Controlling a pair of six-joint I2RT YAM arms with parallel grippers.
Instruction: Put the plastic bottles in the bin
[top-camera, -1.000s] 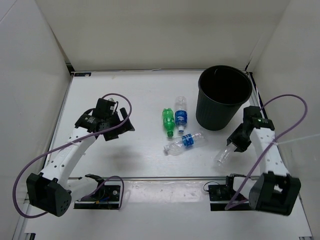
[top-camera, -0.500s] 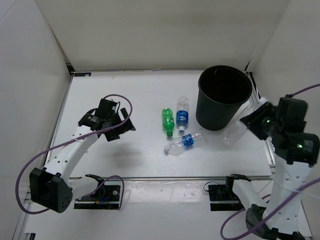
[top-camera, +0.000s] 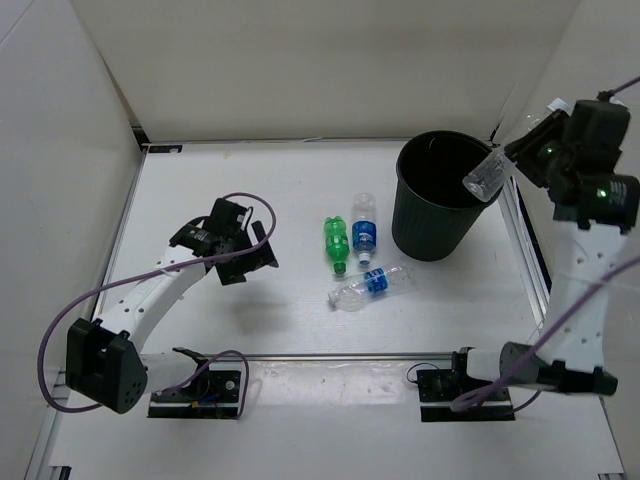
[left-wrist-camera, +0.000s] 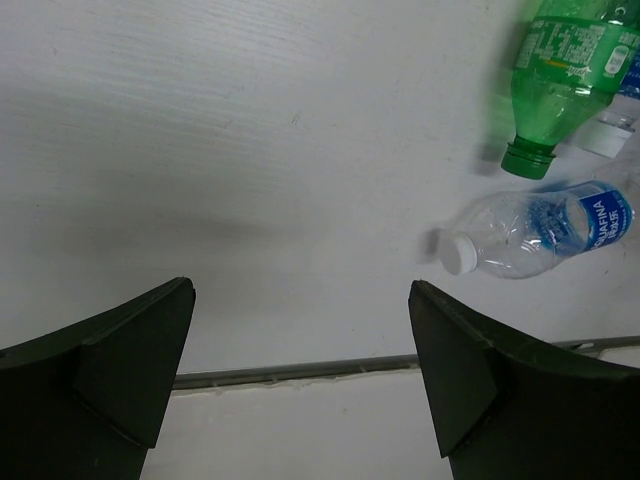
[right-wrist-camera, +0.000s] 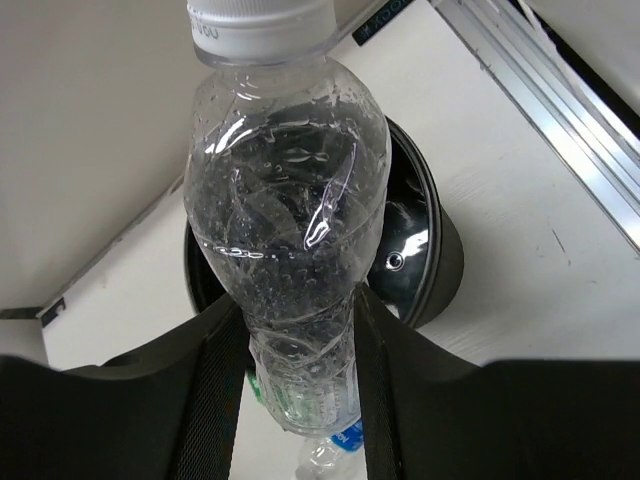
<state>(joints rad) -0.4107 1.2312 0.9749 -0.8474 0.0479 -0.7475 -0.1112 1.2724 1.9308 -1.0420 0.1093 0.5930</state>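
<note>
We are grasping a bottle (right-wrist-camera: 290, 200) in the right end effector (right-wrist-camera: 298, 350) over the bin (top-camera: 435, 225) (right rim); the left end effector (left-wrist-camera: 300, 290) is hanging released.

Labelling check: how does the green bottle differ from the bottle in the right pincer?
The green bottle is green with a green cap; the held bottle is clear with a white cap. The green bottle lies on the table; the held bottle is aloft in the right pincer, above the bin. Both are capped.
</note>
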